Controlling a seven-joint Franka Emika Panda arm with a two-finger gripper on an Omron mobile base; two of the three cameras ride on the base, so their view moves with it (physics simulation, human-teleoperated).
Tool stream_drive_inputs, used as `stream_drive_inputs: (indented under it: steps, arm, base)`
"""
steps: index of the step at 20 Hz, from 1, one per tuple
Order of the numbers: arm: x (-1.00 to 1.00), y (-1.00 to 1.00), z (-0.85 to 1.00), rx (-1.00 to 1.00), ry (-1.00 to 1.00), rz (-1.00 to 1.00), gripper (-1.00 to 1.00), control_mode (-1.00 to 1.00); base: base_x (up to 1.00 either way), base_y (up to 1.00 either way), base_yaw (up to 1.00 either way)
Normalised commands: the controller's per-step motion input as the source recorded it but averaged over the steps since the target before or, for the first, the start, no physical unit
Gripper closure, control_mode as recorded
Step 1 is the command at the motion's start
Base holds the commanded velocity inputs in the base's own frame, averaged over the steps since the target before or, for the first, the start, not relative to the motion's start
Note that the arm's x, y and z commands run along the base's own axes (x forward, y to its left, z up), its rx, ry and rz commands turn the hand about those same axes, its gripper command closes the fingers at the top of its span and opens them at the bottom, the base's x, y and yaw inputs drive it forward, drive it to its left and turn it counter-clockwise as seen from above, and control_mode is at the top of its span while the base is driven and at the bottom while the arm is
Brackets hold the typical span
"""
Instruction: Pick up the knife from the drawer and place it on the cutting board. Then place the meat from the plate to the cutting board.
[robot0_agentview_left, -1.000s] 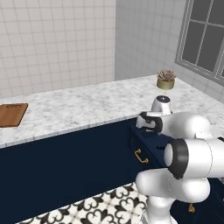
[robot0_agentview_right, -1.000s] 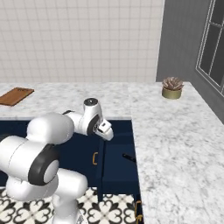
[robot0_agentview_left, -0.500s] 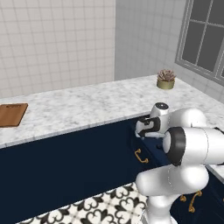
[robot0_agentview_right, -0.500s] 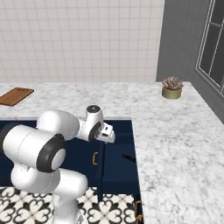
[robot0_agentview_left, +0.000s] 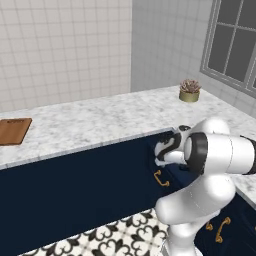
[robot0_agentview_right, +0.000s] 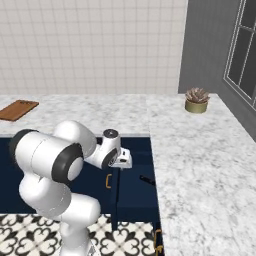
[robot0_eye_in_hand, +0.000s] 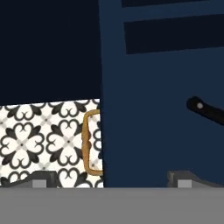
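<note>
Lowered since a second ago, gripper (robot0_eye_in_hand: 111, 179) over open drawer (robot0_eye_in_hand: 144, 109), fingers spread wide, nothing held. Knife (robot0_eye_in_hand: 204, 110) inside drawer, black handle showing. Cutting board (robot0_agentview_left: 14, 131) far off on counter (robot0_agentview_left: 100, 120).

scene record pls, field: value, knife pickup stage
stage: reaching for knife, nothing picked up yet
drawer: pulled open, gold handle on its front
knife: lying inside the open drawer, black handle visible, untouched
gripper: open, empty, above the drawer looking down, knife off to one side of the fingertips
cutting board: on the counter far along from the drawer, nothing on it
potted plant: on the counter near the window corner
plate and meat: cannot tell
</note>
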Motion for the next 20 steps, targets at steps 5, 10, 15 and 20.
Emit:
stream_drive_inputs:
  steps: [5,10,15,20]
  arm:
    - [0.16,0.00,-0.33,0.00,0.09,0.05,-1.00,-1.00]
    - [0.17,0.00,-0.32,0.00,0.06,0.04,-1.00,-1.00]
    - [0.00,0.02,-0.32,0.00,0.02,0.06,-1.00,-1.00]
    - [-0.04,0.37,-0.17,0.00,0.00,0.03,-1.00,-1.00]
  base:
    - [0.00,0.00,0.00]
    - [0.00,0.00,0.00]
    - [0.00,0.00,0.00]
    - [0.00,0.00,0.00]
